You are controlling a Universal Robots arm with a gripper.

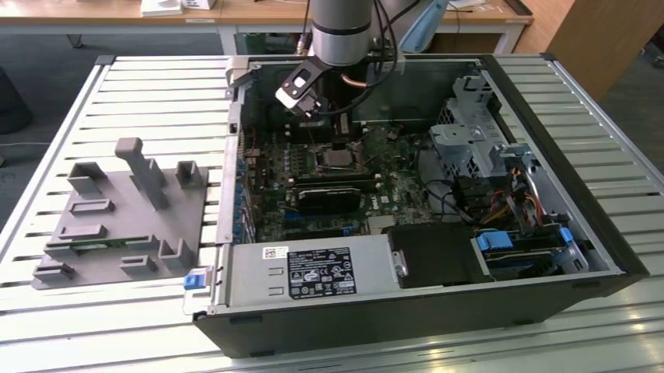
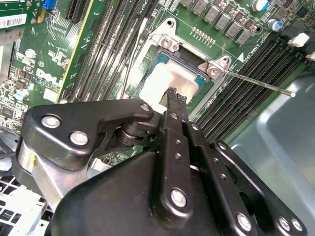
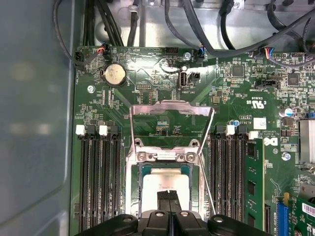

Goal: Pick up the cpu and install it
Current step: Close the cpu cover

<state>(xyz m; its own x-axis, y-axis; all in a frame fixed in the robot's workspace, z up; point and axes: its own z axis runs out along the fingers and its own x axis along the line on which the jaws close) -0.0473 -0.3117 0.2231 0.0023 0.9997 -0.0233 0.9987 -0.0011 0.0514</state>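
One black two-finger gripper [image 3: 169, 193] hovers over the small silvery square cpu [image 3: 153, 181], fingers pressed together, nothing pinched. The cpu lies in the metal-framed socket [image 3: 147, 157] at the far part of the green motherboard [image 3: 147, 73], with the steel load plate [image 3: 170, 105] raised. Risk: an off-centre push from the tips tilts the chip and bends pins.
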